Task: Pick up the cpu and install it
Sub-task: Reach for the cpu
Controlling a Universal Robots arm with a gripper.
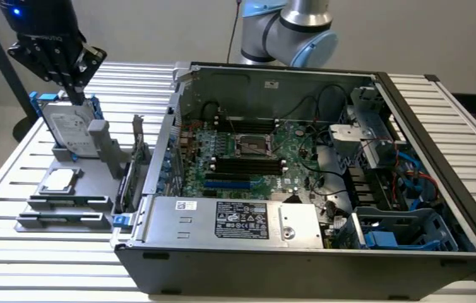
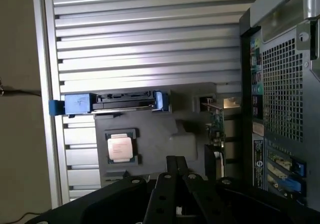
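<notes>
The cpu [image 1: 59,180] is a small square chip with a silvery top, lying flat in a recess of the grey holder [image 1: 95,183] at the exterior view's left; in the wrist view the cpu [image 2: 120,147] lies well below the camera. My gripper [image 1: 76,96] hangs high above the holder, over the upright hard drive [image 1: 69,126], clear of the chip. In the wrist view my gripper [image 2: 175,160] has its two black fingers pressed together, shut with nothing between them. The open computer case [image 1: 440,151] shows the motherboard's empty square socket [image 1: 255,146].
The hard drive [image 2: 125,102] in its blue bracket stands at the holder's far end. Two long grey blocks [image 1: 68,203] lie at its near end, and a card [image 1: 139,136] stands upright beside the case wall. The case's rear panel [image 2: 282,99] rises close by. All rest on a slatted metal table [image 1: 2,189].
</notes>
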